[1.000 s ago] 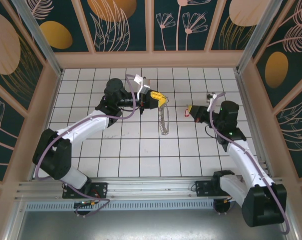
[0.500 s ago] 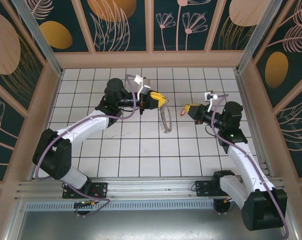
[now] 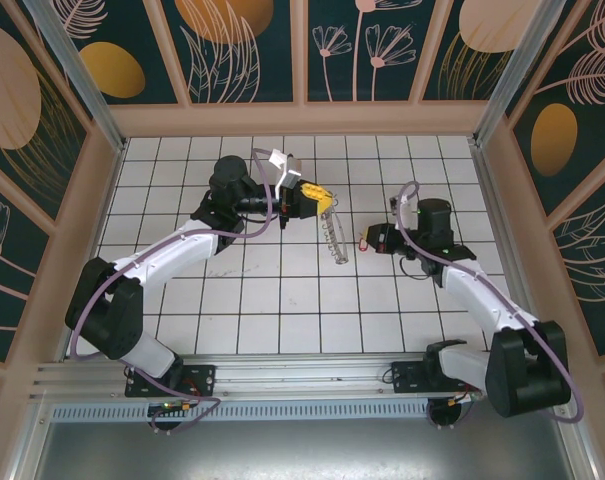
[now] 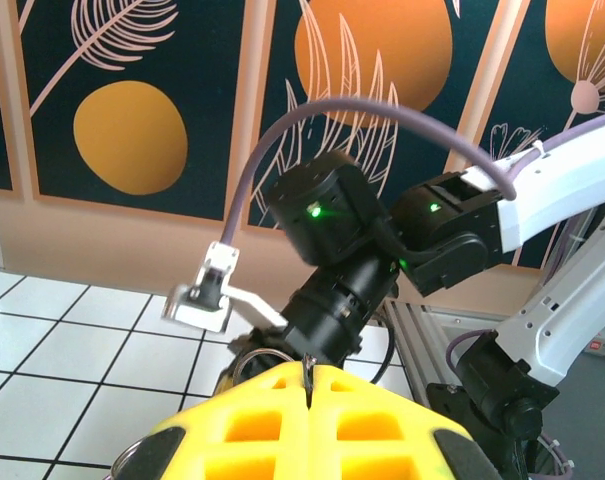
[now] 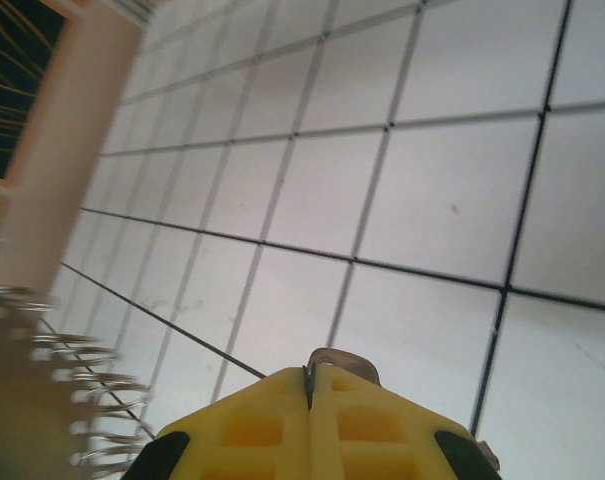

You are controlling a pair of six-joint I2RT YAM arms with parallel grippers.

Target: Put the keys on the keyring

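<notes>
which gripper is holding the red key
The right gripper, shut on the red key. The left gripper instead holds the keyring, which dangles below it.

The keyring [image 3: 330, 236] is shiny metal wire. Beside it, the key [image 3: 363, 240] has a plastic-looking head, and the right gripper [image 5: 310, 378] has matt plastic fingers [image 5: 252, 432].

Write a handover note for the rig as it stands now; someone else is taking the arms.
Left pincer: shut on the ring, which hangs below it.
Right pincer: shut on a key with a red tag, just right of the ring and apart from it in the top view.
Done: ring and key are both gripped and close together.
Left: thread the key onto the ring.
</notes>
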